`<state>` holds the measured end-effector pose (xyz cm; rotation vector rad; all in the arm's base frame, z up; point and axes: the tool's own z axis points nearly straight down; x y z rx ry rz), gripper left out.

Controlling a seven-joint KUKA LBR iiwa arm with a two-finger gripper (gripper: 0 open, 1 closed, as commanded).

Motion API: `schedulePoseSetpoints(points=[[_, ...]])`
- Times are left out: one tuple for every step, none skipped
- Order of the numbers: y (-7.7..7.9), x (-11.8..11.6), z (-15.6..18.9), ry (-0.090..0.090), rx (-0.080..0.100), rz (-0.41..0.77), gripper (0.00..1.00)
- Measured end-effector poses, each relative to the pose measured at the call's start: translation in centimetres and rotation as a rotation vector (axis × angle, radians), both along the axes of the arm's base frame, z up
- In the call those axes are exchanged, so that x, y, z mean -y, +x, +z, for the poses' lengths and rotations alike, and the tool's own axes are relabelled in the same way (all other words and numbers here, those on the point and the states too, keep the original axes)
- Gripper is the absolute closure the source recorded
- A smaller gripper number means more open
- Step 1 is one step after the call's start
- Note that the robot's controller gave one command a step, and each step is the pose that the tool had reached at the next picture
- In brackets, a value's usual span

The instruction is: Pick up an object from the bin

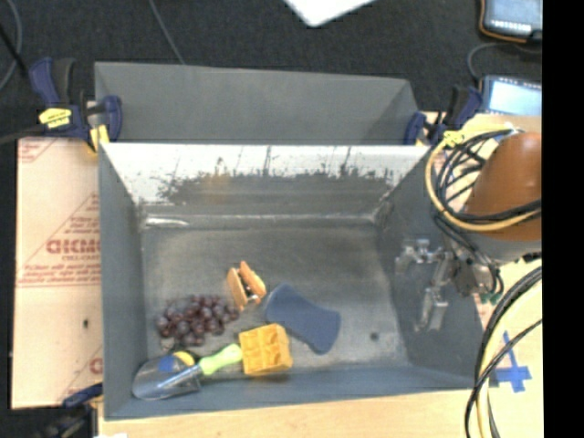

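Grey sheet metal forms the bin [274, 235], and a small cluster is gathered at the lower left of its floor: a bunch of dark purple grapes [192, 320], a toy hot dog [245, 284], a blue-grey flat piece [301, 318], an orange waffle [265, 349] and a green-handled scoop [173, 373]. The end effector [431, 313] is seen over the right sloping wall, well apart from the cluster, with the blue-grey piece nearest. Whether it is released or clenched cannot be told.

Bin [319, 245]: we see everything grouped front-left.
Grape bunch [192, 320]: leftmost, behind scoop [178, 372].
Bun toy [245, 284]: behind waffle block [265, 349].
Flat pad [303, 317]: just right of waffle block.
Gripper [429, 290]: we place it right, well apart.
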<state>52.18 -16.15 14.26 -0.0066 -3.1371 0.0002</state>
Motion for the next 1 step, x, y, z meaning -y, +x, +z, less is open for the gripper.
schedulePoseSetpoints(points=[[0.20, -0.07, 0.46, -0.002, 0.008, 0.005, 0.00]])
